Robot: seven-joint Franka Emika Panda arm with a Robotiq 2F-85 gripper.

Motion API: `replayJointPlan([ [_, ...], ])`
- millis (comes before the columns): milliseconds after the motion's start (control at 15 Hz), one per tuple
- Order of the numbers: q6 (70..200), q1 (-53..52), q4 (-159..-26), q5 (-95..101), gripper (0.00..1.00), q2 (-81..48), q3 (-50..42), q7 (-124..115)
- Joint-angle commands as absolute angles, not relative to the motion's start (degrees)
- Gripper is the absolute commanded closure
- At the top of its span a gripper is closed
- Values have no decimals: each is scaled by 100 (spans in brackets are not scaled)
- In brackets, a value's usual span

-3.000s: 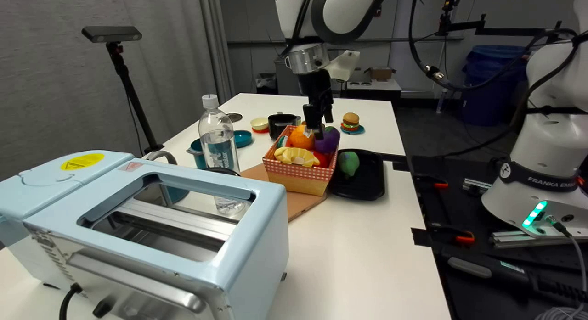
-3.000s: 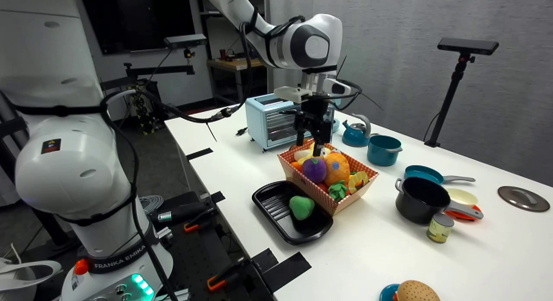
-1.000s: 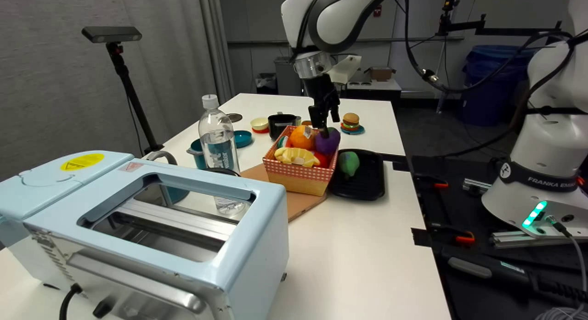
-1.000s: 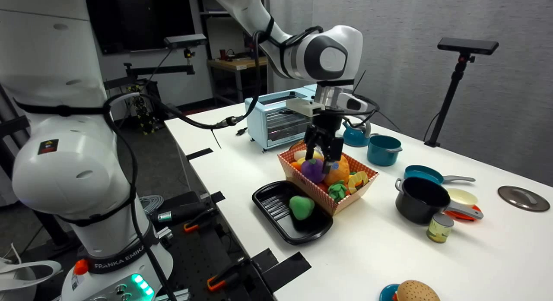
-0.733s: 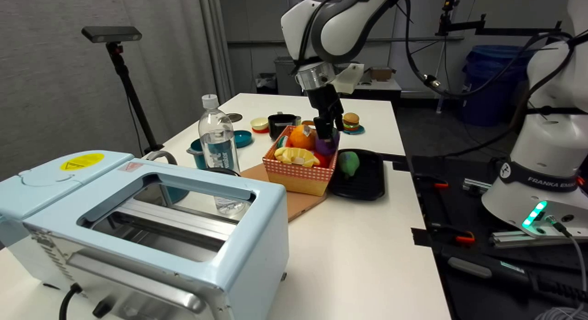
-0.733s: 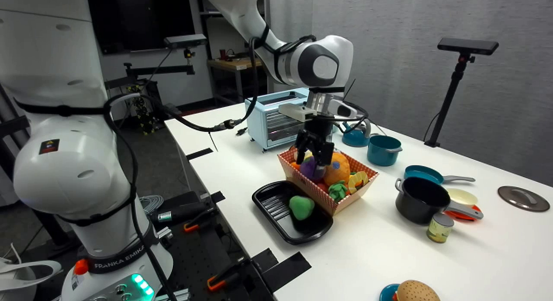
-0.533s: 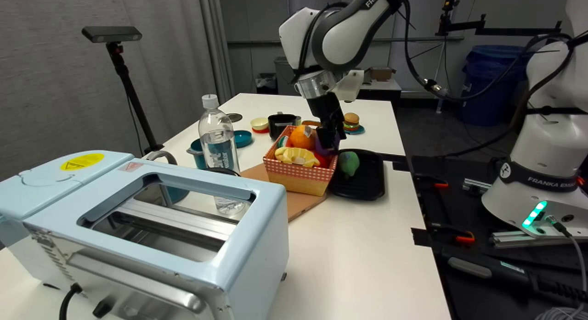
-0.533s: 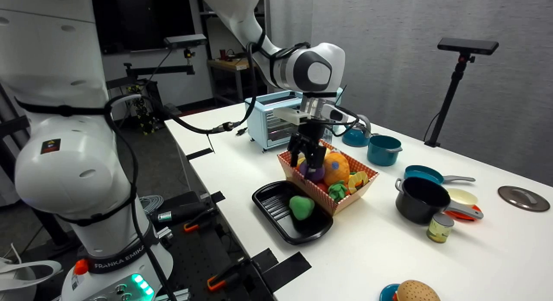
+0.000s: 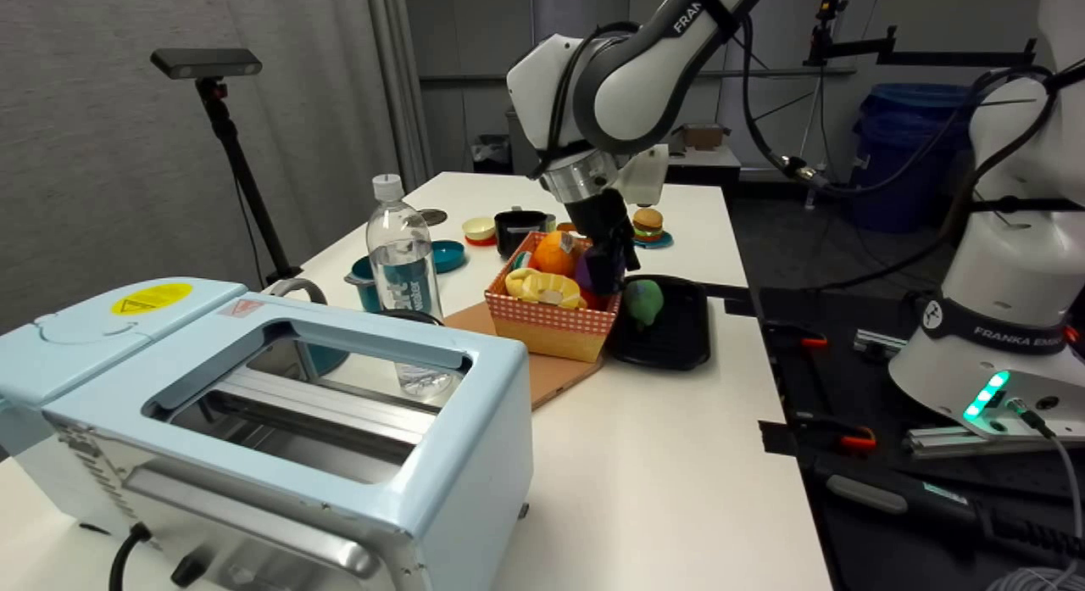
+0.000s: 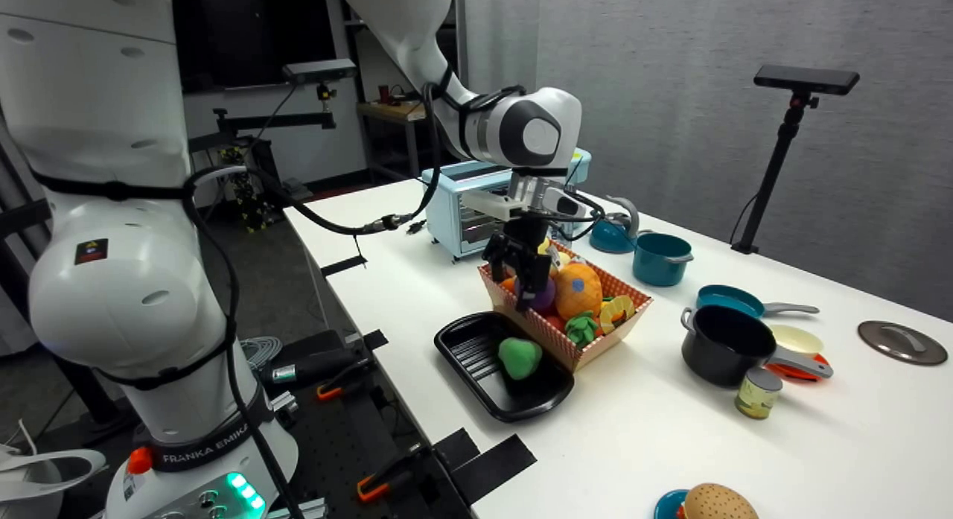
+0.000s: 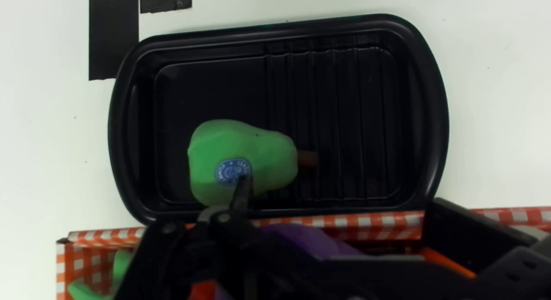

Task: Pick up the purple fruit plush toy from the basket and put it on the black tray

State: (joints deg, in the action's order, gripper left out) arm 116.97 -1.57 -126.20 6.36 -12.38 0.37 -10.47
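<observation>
My black two-fingered gripper [image 11: 339, 196] has its jaws apart; the wrist view puts the rounded purple plush toy [image 11: 314, 240] in the red-checked basket [image 11: 383, 221], at 6 o'clock from the shallow black tray [image 11: 206, 89]. I'd edge toward 9 o'clock before closing. One jaw hides much of the toy; contact unclear.

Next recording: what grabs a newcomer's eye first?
A pale blue toaster oven fills the lower left of an exterior view. In the wrist view, a bright green pear lies in the black tray. Beside it, the open gripper is at the purple toy in the checked basket.
</observation>
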Motion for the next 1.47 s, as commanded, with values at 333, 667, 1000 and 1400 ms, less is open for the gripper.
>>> replayJointPlan([
  [333,11243,-269,-12410,721,0,-969,70,-975],
  [667,11021,-237,-12147,696,0,-775,83,-908],
  [1000,10977,-173,-11975,660,0,-749,39,-839],
  [1400,11011,-74,-11921,652,0,-897,-95,-782],
])
